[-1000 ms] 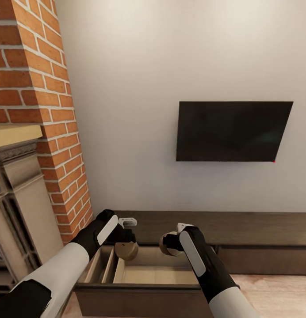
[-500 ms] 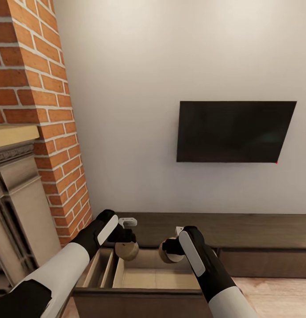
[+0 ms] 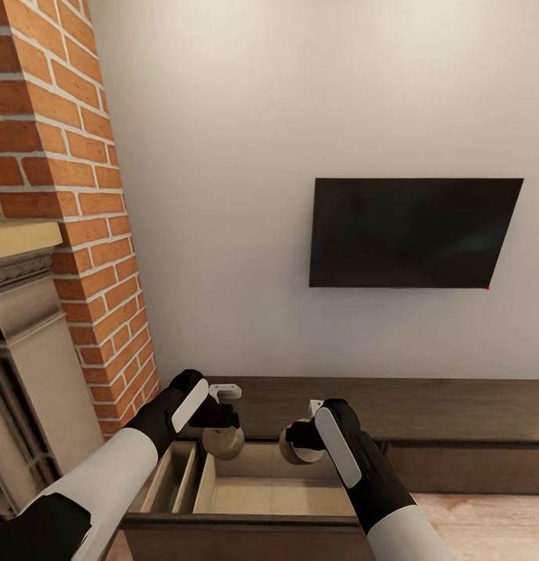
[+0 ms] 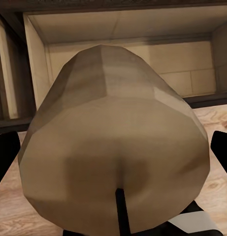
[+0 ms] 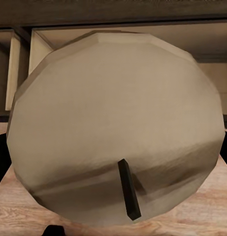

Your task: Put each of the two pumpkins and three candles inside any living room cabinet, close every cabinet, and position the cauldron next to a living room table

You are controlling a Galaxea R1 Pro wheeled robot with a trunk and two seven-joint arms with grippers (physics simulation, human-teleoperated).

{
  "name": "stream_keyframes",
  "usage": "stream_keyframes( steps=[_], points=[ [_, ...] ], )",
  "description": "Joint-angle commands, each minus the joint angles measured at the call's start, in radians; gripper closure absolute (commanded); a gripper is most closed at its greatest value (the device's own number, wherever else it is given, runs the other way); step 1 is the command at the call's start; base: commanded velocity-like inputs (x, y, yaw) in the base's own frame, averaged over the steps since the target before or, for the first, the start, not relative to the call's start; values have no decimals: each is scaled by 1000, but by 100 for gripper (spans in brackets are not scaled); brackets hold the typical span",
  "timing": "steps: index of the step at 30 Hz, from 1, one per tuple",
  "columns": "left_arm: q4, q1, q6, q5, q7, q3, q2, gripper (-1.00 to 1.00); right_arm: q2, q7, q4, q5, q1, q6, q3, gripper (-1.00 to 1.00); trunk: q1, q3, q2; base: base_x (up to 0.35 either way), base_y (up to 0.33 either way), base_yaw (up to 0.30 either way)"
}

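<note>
Left gripper (image 3: 220, 434) clamps one candle (image 3: 223, 442); right gripper (image 3: 294, 438) clamps a second candle (image 3: 297, 446). Directly beneath both claws, the cabinet (image 3: 456, 405) has its drawer (image 3: 246, 522) pulled open.

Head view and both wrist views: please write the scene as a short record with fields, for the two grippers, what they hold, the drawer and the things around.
left gripper: shut on left candle, above the open drawer
right gripper: shut on right candle, above the open drawer
open drawer: pulled out of the cabinet, pale inside, with dividers at its left part
contents of drawer: no pumpkins or candles seen in the visible part
TV screen: on the wall above the cabinet
brick column: left of the cabinet
</note>
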Motion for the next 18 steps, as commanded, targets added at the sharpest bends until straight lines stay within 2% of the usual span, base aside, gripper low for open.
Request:
stream_keyframes(
  steps=[1,9,18],
  points=[
    [-1,-1,2,10,12,-4,0,100,0,-10,-1,-12,-1,2,1,100,0,-1,-1,6,-11,0],
    [-2,-1,0,10,13,-4,0,100,0,-9,-1,-12,-1,2,1,100,0,-1,-1,2,-3,0],
    [-1,-1,0,10,14,-4,1,100,0,-8,-1,-15,0,2,1,100,35,-30,-64,0,0,0]
  ],
)
